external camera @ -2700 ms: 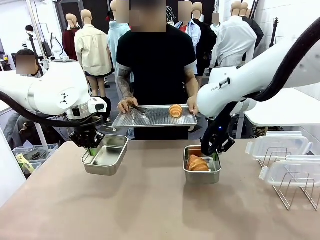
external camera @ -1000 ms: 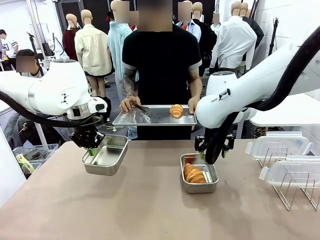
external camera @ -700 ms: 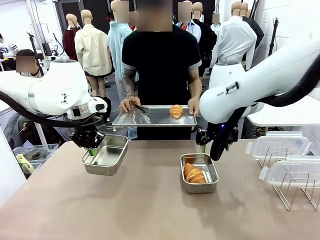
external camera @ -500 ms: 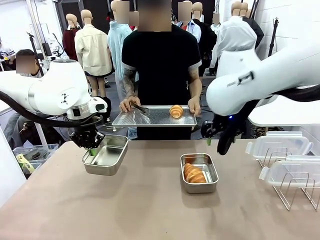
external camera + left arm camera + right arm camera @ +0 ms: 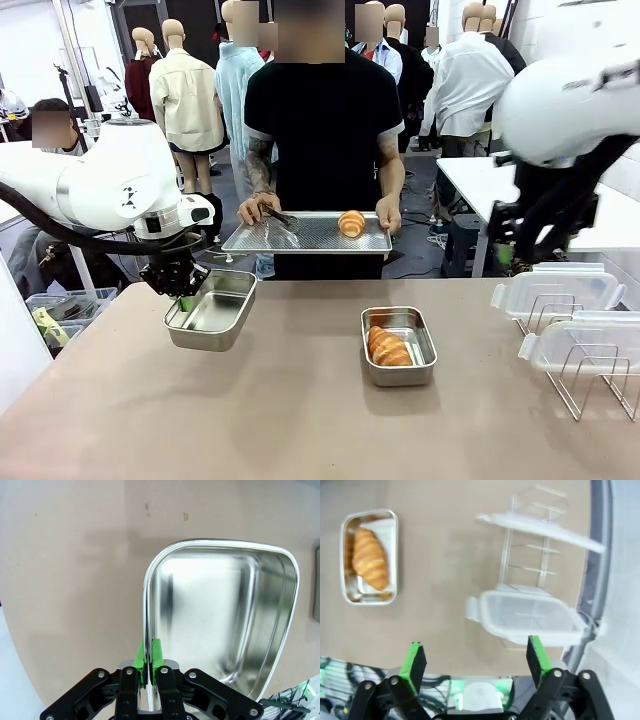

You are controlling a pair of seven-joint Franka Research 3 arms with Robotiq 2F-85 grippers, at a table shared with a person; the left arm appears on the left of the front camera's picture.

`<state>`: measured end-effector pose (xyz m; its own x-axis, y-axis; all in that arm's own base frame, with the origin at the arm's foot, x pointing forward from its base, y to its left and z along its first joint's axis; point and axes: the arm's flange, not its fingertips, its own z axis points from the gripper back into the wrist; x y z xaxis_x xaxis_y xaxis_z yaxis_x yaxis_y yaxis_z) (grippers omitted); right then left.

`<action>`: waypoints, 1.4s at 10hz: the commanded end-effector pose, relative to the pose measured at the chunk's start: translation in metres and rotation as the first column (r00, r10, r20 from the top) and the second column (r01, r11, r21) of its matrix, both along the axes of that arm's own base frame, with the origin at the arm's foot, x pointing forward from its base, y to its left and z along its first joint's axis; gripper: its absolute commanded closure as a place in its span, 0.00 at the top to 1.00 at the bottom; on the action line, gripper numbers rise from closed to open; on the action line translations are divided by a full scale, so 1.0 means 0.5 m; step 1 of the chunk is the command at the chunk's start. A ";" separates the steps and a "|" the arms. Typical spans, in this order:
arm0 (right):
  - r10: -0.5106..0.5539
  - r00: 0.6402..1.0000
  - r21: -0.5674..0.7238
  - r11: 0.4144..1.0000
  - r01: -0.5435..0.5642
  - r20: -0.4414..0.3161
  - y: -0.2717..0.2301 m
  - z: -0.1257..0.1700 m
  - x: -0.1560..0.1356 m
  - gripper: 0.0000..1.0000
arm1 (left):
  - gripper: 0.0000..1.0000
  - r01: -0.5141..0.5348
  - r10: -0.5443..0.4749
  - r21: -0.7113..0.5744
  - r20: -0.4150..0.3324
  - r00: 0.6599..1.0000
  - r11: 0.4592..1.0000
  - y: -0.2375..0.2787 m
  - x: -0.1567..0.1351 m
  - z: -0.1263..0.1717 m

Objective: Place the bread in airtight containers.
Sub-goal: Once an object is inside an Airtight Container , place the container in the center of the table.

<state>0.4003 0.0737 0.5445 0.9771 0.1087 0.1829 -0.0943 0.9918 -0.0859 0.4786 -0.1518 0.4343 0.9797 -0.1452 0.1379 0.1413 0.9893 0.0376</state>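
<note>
One croissant (image 5: pixel 388 347) lies in a steel tin (image 5: pixel 425 352) at mid-table; the right wrist view shows that croissant (image 5: pixel 370 557) and its tin (image 5: pixel 394 555) at upper left. A second croissant (image 5: pixel 351 222) sits on the perforated tray (image 5: pixel 300 237) that the person holds. My left gripper (image 5: pixel 183 301) is shut on the rim of an empty tin (image 5: pixel 215 318), raised off the table; the green pads (image 5: pixel 156 655) pinch that tin's (image 5: pixel 225 620) wall. My right gripper (image 5: pixel 508 252) hangs open and empty above the lids, well right of the filled tin, its fingers (image 5: pixel 414 661) spread wide.
Two translucent lids (image 5: pixel 555 290) (image 5: pixel 580 345) rest on a wire rack (image 5: pixel 590 385) at the table's right edge, also seen as lids (image 5: pixel 530 617) (image 5: pixel 540 530) below the right wrist. The person's hand holds tongs (image 5: pixel 278 215) on the tray. Bare tabletop lies in front.
My right arm has risen from the croissant tin and swung right toward the lids, gripper open. The left gripper and its tin have stayed put.
</note>
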 end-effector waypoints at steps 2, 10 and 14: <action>0.053 0.998 -0.019 0.998 -0.054 -0.014 -0.127 0.000 -0.056 1.00 | 0.00 0.005 -0.005 0.012 0.005 1.000 1.000 0.003 0.000 0.008; 0.054 0.998 -0.003 0.999 -0.054 -0.019 -0.144 0.017 -0.047 1.00 | 0.00 0.005 -0.005 0.012 0.005 1.000 1.000 0.003 0.000 0.008; 0.054 0.998 -0.003 0.999 -0.054 -0.019 -0.144 0.017 -0.047 1.00 | 0.00 0.005 -0.005 0.012 0.005 1.000 1.000 0.003 0.000 0.008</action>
